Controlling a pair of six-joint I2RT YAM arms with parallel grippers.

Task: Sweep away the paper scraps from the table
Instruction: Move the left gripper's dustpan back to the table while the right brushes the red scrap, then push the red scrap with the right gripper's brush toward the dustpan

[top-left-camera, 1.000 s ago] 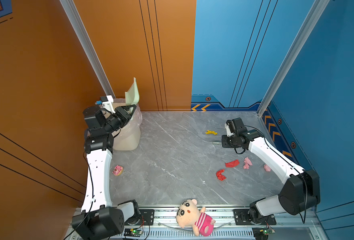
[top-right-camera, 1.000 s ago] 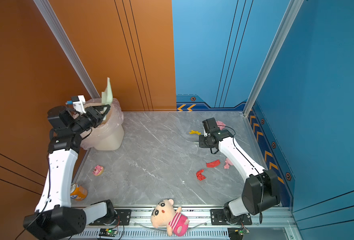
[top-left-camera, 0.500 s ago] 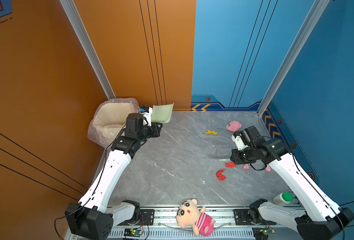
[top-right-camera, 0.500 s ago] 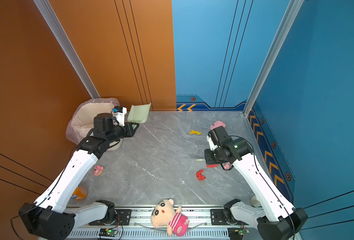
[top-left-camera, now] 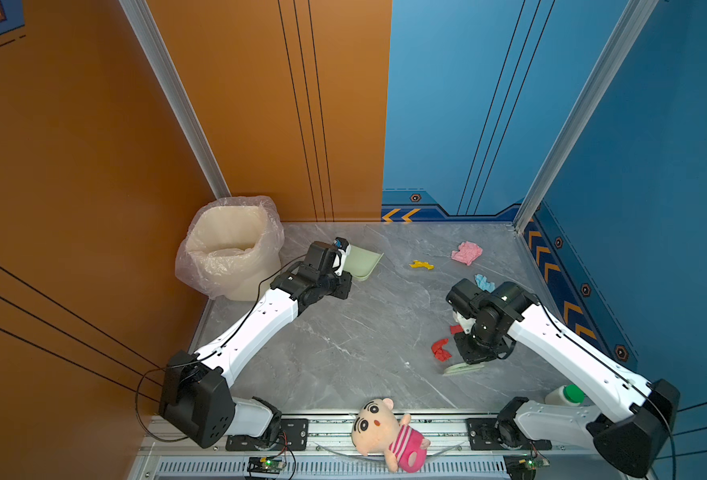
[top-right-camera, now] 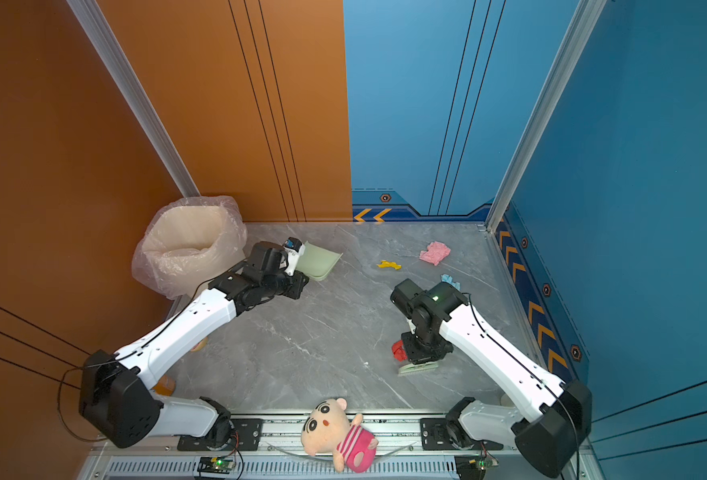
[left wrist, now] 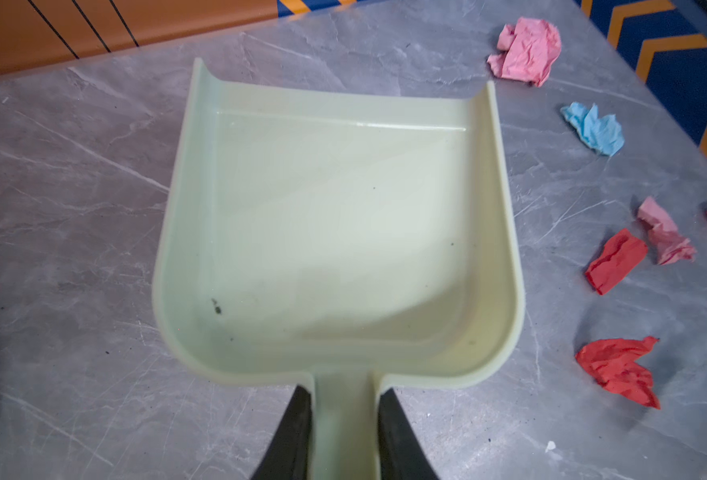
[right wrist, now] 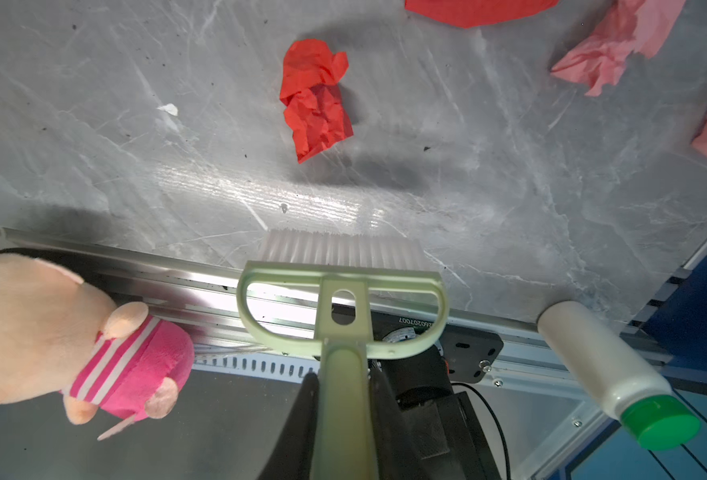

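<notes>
Pale-green dustpan (left wrist: 335,232) and brush (right wrist: 341,286) both gripped, scraps (left wrist: 615,259) loose on the right half of the table (top-left-camera: 364,332).
On the pan's handle the left gripper (left wrist: 343,401) is clamped, smooth scoop out over veined grey marble near the liner-wrapped bin (top-left-camera: 229,245); the right gripper (right wrist: 343,399) pinches the brush handle, pale bristles pointing at the marble by the front rail. Crumpled wads sit well apart from the pan: pink wad (top-left-camera: 466,252), yellow strip (top-left-camera: 421,264) and blue wad (top-left-camera: 484,282) at the back, red wad (right wrist: 316,97) near the bristles, another red under the right arm. Plush doll (top-left-camera: 385,432) sprawls on the rail left of the brush; a white green-capped bottle (top-left-camera: 563,395) lies by the right arm's base.
</notes>
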